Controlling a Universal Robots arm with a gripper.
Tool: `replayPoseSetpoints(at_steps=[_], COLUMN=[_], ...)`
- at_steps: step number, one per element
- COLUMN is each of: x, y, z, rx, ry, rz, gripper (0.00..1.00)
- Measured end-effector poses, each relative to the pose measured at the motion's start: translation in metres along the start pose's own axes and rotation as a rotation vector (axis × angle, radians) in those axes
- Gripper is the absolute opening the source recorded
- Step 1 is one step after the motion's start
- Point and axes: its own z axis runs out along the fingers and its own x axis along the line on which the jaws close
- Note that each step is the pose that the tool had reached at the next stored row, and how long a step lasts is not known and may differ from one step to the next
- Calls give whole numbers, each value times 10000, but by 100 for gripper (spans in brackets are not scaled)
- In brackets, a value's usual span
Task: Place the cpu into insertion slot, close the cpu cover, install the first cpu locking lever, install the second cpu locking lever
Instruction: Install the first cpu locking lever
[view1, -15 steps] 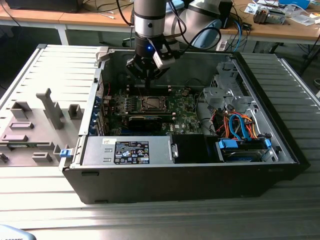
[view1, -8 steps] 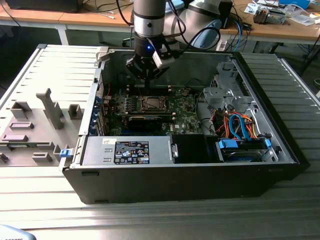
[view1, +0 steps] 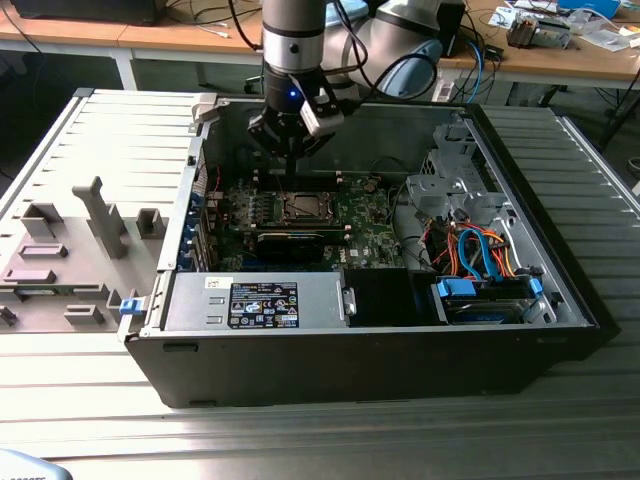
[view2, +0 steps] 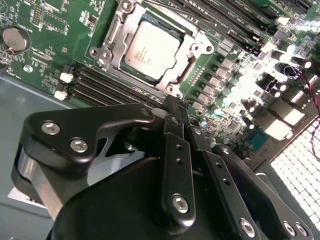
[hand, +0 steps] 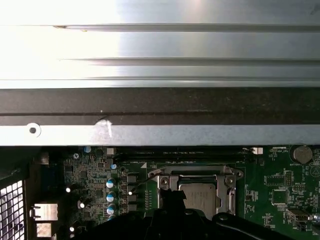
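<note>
The tool, fingers pinched together and empty, hovers beside the seated cpu.

The computer case lies open on top, so the way down to the motherboard is free from above. The end effector hangs above the insertion slot near the far case wall. The drive cage and cables crowd the exterior view's right, the power supply the near side.

We note the cpu top as brushed, matt silvery metal; the cpu cover is shinier bare metal. The gripper is smooth, semi-gloss black; the motherboard is glossy green.
</note>
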Motion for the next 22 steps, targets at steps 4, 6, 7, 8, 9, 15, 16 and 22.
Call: replayPoseSetpoints(at_steps=[4,6,7,8,9,15,16,22], x=[44,68,81,105,117,172,176,208], y=[0,0,0,-1,-1,-1,0,-1], z=[-1,-1,-1,-1,-1,-1,0,0], rx=[-8,-33,-36,-37,-37,-36,-37,-36], ry=[2,2,1,1,0,1,0,1], rz=[0,0,0,0,0,0,0,0], gripper=[11,11,11,11,11,11,11,11])
